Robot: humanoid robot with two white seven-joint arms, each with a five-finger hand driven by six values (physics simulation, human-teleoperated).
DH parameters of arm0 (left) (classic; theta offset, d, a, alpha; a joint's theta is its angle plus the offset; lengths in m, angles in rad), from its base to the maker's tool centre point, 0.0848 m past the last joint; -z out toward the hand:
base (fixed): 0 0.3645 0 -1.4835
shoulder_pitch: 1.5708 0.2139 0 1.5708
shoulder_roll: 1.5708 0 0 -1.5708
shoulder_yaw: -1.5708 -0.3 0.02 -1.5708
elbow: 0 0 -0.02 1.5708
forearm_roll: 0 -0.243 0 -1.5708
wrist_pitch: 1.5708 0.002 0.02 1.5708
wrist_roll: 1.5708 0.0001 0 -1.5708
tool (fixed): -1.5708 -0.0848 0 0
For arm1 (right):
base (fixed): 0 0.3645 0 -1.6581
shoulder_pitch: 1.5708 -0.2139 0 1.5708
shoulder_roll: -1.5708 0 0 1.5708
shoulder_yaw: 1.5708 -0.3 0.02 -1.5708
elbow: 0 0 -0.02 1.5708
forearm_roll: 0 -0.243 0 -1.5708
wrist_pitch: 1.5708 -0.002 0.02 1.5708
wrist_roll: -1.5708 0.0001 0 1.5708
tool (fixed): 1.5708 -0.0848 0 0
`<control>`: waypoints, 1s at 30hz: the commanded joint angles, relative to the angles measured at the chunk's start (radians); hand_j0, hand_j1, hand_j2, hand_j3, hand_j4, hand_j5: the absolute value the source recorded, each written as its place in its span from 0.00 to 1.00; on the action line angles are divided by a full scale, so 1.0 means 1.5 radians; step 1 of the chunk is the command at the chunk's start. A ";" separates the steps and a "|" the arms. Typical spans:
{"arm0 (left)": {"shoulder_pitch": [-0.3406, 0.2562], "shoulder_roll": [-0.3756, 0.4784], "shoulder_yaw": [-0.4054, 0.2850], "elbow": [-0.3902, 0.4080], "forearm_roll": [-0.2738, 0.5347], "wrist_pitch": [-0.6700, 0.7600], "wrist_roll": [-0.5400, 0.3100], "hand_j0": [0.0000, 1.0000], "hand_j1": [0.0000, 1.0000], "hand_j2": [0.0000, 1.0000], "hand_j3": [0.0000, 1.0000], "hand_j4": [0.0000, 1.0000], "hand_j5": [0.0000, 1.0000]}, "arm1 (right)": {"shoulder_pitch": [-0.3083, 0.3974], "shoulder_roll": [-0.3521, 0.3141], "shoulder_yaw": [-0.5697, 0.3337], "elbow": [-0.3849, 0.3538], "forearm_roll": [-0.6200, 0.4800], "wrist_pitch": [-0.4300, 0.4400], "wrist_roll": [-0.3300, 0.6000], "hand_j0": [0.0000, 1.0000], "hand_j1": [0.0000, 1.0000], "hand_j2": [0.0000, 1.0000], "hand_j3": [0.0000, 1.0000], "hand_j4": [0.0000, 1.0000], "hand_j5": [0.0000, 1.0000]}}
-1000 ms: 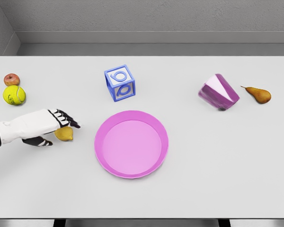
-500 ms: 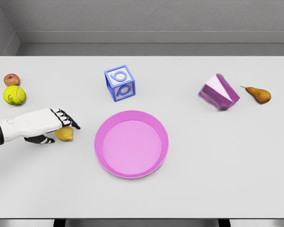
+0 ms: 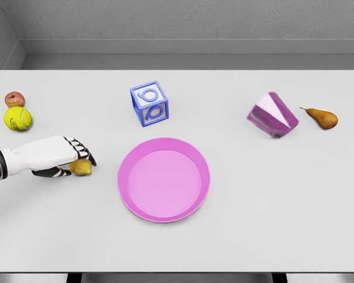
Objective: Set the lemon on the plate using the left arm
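left hand [image 3: 64, 158] curled around lemon [image 3: 81, 167] beside plate [image 3: 164, 179].

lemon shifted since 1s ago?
No. The lemon sits the same gap left of the plate; only the left hand closed tighter over it.

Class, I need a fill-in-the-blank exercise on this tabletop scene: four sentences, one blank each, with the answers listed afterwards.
1. The left hand is closing around the ____, which sits left of the plate.
2. The plate is coloured ____.
3. Behind the plate stands a blue and white ____.
4. The pear lies just right of a tipped purple ____.

Answers: lemon; pink; block; cup
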 commanded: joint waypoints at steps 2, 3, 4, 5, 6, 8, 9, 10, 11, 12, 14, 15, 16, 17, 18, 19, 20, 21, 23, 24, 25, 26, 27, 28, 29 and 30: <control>0.000 0.002 -0.002 0.003 0.002 0.001 -0.001 0.63 0.63 0.63 0.63 0.63 0.63 | 0.000 0.000 0.000 0.000 0.000 0.000 0.000 1.00 1.00 1.00 1.00 1.00 1.00; 0.000 0.001 -0.003 0.003 0.002 0.001 -0.001 0.61 0.61 0.61 0.61 0.61 0.61 | 0.000 0.000 0.000 0.000 0.000 0.000 0.000 1.00 1.00 1.00 1.00 1.00 1.00; 0.001 0.002 -0.003 0.003 0.003 0.001 -0.001 0.59 0.59 0.59 0.59 0.59 0.59 | 0.000 0.000 0.000 0.000 0.000 0.000 0.000 1.00 1.00 1.00 1.00 1.00 1.00; 0.002 0.002 -0.003 0.003 0.003 0.001 -0.001 0.56 0.56 0.56 0.56 0.56 0.56 | 0.000 0.000 0.000 0.000 0.000 0.000 0.000 1.00 1.00 1.00 1.00 1.00 1.00; 0.002 0.002 -0.004 0.003 0.004 0.001 -0.002 0.56 0.56 0.56 0.56 0.56 0.56 | 0.000 0.000 0.000 0.000 0.000 0.000 0.000 1.00 1.00 1.00 1.00 1.00 1.00; 0.003 0.002 -0.004 0.003 0.008 0.001 -0.001 0.53 0.53 0.53 0.53 0.53 0.53 | 0.000 0.000 0.000 0.000 0.000 0.000 0.000 1.00 1.00 1.00 1.00 1.00 1.00; 0.003 0.002 -0.004 0.002 0.009 0.001 -0.001 0.53 0.53 0.53 0.53 0.53 0.53 | 0.000 0.000 0.000 0.000 0.000 0.000 0.000 1.00 1.00 1.00 1.00 1.00 1.00; 0.003 0.002 -0.003 0.002 0.009 0.001 -0.001 0.53 0.53 0.53 0.53 0.53 0.53 | 0.000 0.000 0.000 0.000 0.000 0.000 0.000 1.00 1.00 1.00 1.00 1.00 1.00; 0.002 0.002 -0.003 0.001 0.009 0.001 -0.001 0.51 0.51 0.51 0.51 0.51 0.51 | 0.000 0.000 0.000 0.000 0.000 0.000 0.000 1.00 1.00 1.00 1.00 1.00 1.00; 0.002 0.002 -0.004 0.001 0.010 0.001 -0.001 0.51 0.51 0.51 0.51 0.51 0.51 | 0.000 0.000 0.000 0.000 0.000 0.000 0.000 1.00 1.00 1.00 1.00 1.00 1.00; 0.000 0.002 -0.004 0.000 0.013 0.001 0.000 0.51 0.51 0.51 0.51 0.51 0.51 | 0.000 0.000 0.000 0.000 0.000 0.000 0.000 1.00 1.00 1.00 1.00 1.00 1.00; -0.001 0.002 -0.003 -0.001 0.013 0.001 0.000 0.51 0.51 0.51 0.51 0.51 0.51 | 0.000 0.000 0.000 0.000 0.000 0.000 0.000 1.00 1.00 1.00 1.00 1.00 1.00; -0.001 0.002 -0.002 -0.002 0.015 0.001 0.000 0.51 0.51 0.51 0.51 0.51 0.51 | 0.000 0.000 0.000 0.000 0.000 0.000 0.000 1.00 1.00 1.00 1.00 1.00 1.00; -0.001 0.002 -0.001 -0.002 0.019 0.001 0.000 0.51 0.51 0.51 0.51 0.51 0.51 | 0.000 0.000 0.000 0.000 0.000 0.000 0.000 1.00 1.00 1.00 1.00 1.00 1.00; -0.001 0.002 0.001 -0.002 0.023 0.001 0.000 0.51 0.51 0.51 0.51 0.51 0.51 | 0.000 0.000 0.000 0.000 0.000 0.000 0.000 1.00 1.00 1.00 1.00 1.00 1.00; -0.001 0.002 0.000 -0.002 0.024 0.001 0.001 0.51 0.51 0.51 0.51 0.51 0.51 | 0.000 0.000 0.000 0.000 0.000 0.000 0.000 1.00 1.00 1.00 1.00 1.00 1.00; -0.002 0.002 -0.001 -0.003 0.027 0.001 0.001 0.51 0.51 0.51 0.51 0.51 0.51 | 0.000 0.000 0.000 0.000 0.000 0.000 0.000 1.00 1.00 1.00 1.00 1.00 1.00; -0.002 0.002 -0.001 -0.002 0.028 0.001 0.001 0.51 0.51 0.51 0.51 0.51 0.51 | 0.000 0.000 0.000 0.000 0.000 0.000 0.000 1.00 1.00 1.00 1.00 1.00 1.00; -0.004 0.002 -0.002 -0.002 0.028 0.001 0.001 0.51 0.51 0.51 0.51 0.51 0.51 | 0.000 0.000 0.000 0.000 0.000 0.000 0.000 1.00 1.00 1.00 1.00 1.00 1.00; -0.006 0.002 0.000 -0.003 0.030 0.001 0.001 0.51 0.51 0.51 0.51 0.51 0.51 | 0.000 0.000 0.000 0.000 0.000 0.000 0.000 1.00 1.00 1.00 1.00 1.00 1.00; -0.009 0.002 0.000 -0.003 0.031 0.001 0.001 0.51 0.51 0.51 0.51 0.51 0.51 | 0.000 0.000 0.000 0.000 0.000 0.000 0.000 1.00 1.00 1.00 1.00 1.00 1.00; -0.012 0.002 0.002 -0.003 0.033 0.001 0.001 0.51 0.51 0.51 0.51 0.51 0.51 | 0.000 0.000 0.000 0.000 0.000 0.000 0.000 1.00 1.00 1.00 1.00 1.00 1.00; -0.012 0.002 0.003 -0.005 0.039 0.001 0.001 0.51 0.51 0.51 0.51 0.51 0.51 | 0.000 0.000 0.000 0.000 0.001 0.000 0.000 1.00 1.00 1.00 1.00 1.00 1.00; -0.014 0.002 0.003 -0.012 0.047 0.001 0.001 0.51 0.51 0.51 0.51 0.51 0.51 | 0.000 0.000 0.000 0.000 0.000 0.000 0.000 1.00 1.00 1.00 1.00 1.00 1.00; -0.017 0.001 0.004 -0.020 0.047 0.001 0.001 0.51 0.51 0.51 0.51 0.51 0.51 | 0.000 0.000 0.000 0.000 0.000 0.000 0.000 1.00 1.00 1.00 1.00 1.00 1.00; -0.016 -0.001 0.001 -0.032 0.049 0.001 0.001 0.51 0.51 0.51 0.51 0.51 0.51 | 0.000 0.000 0.000 0.000 0.000 0.000 0.000 1.00 1.00 1.00 1.00 1.00 1.00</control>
